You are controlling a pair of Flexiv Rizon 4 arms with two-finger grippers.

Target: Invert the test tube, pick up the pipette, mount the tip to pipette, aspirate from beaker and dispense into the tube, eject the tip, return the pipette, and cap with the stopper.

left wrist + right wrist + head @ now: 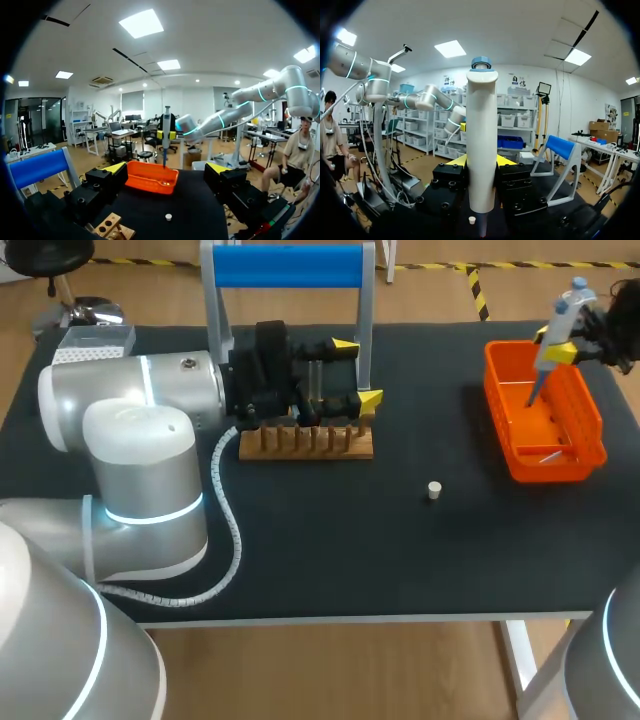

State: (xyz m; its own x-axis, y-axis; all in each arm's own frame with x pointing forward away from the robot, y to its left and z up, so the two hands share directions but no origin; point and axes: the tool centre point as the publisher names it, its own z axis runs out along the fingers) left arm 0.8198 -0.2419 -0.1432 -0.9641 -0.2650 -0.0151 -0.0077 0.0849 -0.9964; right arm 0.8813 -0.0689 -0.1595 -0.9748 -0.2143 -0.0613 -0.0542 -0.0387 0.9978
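Note:
My right gripper (556, 346) is shut on the white pipette (560, 325) with a blue top, held upright, its lower end over the orange bin (592, 415). In the right wrist view the pipette (481, 145) stands between the fingers of my right gripper (481, 167). My left gripper (357, 371) stands open high above the wooden rack (305, 443); a clear tube (316, 388) seems to stand there between its fingers. In the left wrist view, my left gripper (167, 169) faces the bin (150, 179) and pipette (166, 130). The white stopper (434, 490) lies on the mat.
A blue-topped stand (288, 265) rises behind the rack. A thin pale piece (550, 453) lies inside the bin. My left arm's grey body and its white cable (228, 510) fill the table's left side. The stopper (168, 217) sits on bare mat ahead of the rack (111, 226).

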